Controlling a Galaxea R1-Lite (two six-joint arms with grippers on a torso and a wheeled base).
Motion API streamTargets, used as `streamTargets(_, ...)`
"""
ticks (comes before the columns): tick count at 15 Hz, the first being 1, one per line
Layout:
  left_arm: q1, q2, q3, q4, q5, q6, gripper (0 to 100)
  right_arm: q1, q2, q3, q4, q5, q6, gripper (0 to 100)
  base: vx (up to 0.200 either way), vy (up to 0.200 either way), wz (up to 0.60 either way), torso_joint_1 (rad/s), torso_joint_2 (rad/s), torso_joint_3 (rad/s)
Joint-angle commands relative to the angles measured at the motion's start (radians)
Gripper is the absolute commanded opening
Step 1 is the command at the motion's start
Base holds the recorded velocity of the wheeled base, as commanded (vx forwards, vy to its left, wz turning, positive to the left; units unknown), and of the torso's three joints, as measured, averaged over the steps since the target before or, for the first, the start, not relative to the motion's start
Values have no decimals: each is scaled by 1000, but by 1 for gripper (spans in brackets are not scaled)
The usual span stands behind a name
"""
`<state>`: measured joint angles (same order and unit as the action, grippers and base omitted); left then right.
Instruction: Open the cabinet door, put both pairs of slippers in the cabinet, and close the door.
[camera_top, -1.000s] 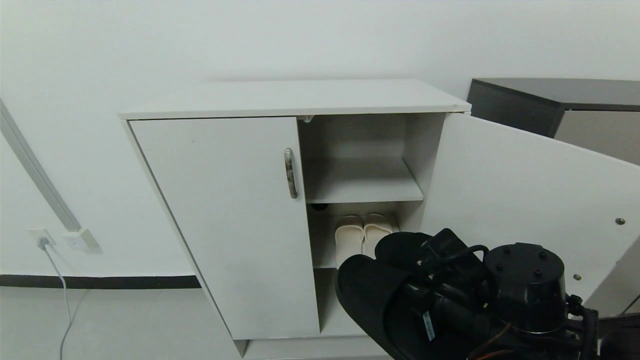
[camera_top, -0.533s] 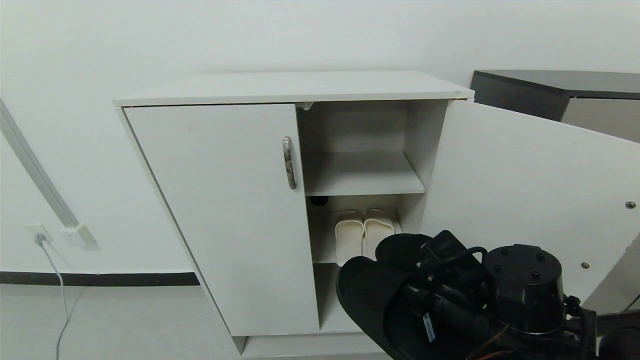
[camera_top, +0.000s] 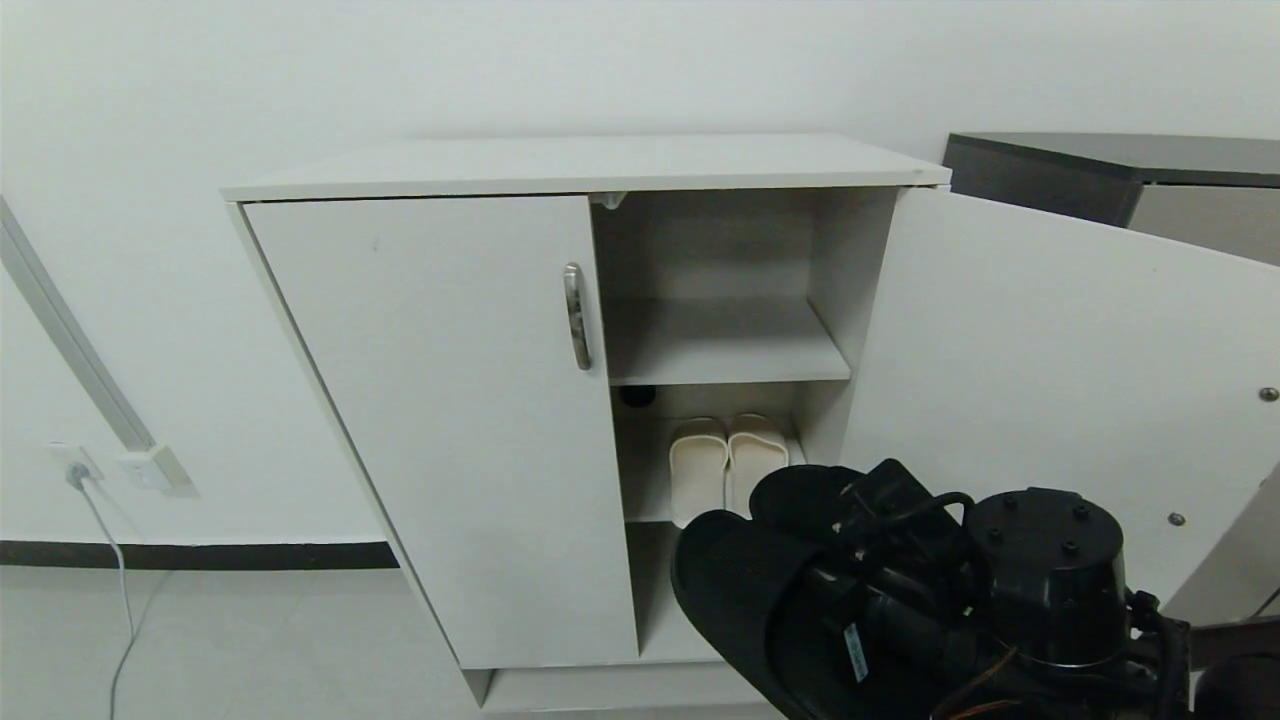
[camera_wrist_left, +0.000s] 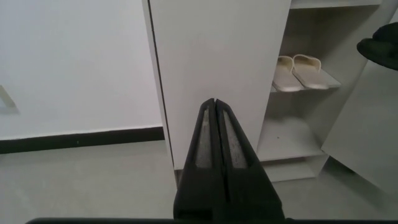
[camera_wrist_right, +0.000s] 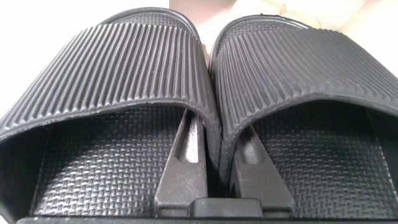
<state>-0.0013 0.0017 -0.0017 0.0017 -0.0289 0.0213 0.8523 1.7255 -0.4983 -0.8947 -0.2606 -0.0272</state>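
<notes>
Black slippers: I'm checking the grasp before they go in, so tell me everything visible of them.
The black slippers are a matte, rubbery-looking pair of slides with ribbed straps and textured footbeds. They sit side by side, their inner walls pinched together by the right gripper, one finger inside each slipper. They are held in the air before the open cabinet, toes toward it.

One pair of slippers (camera_top: 745, 590) is clamped by the right tool (camera_wrist_right: 219, 165). Beyond that tool, the second pair (camera_top: 725, 465) is set on the cabinet's (camera_top: 580, 165) middle shelf (camera_top: 648, 505). The open door (camera_top: 1050, 370) is swung out to the tool's right.
</notes>
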Motion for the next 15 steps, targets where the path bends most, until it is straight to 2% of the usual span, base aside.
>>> streamTargets(1,-2,0,0,0,0,-1,0,-1,3,0,0,0,0,0,0,200,0,2,17,12)
streamTargets(2,0,0,0,0,0,-1,0,-1,5,0,0,0,0,0,0,200,0,-7,7,7)
streamTargets(5,0,0,0,0,0,-1,0,1,39,-36,0,-23,4,0,0,0,0,0,0,0)
streamTargets(6,0,0,0,0,0,-1,0,7,57,-68,0,-61,16,0,0,0,0,0,0,0)
streamTargets(9,0,0,0,0,0,0,0,67,206,-272,39,-290,187,0,0,0,0,0,0,0)
streamTargets(11,0,0,0,0,0,0,0,76,296,-404,109,-465,228,0,0,0,0,0,0,0)
streamTargets(12,0,0,0,0,0,0,0,85,302,-437,157,-505,234,0,0,0,0,0,0,0)
streamTargets(15,0,0,0,0,0,0,0,114,236,-543,387,-517,239,0,0,0,0,0,0,0)
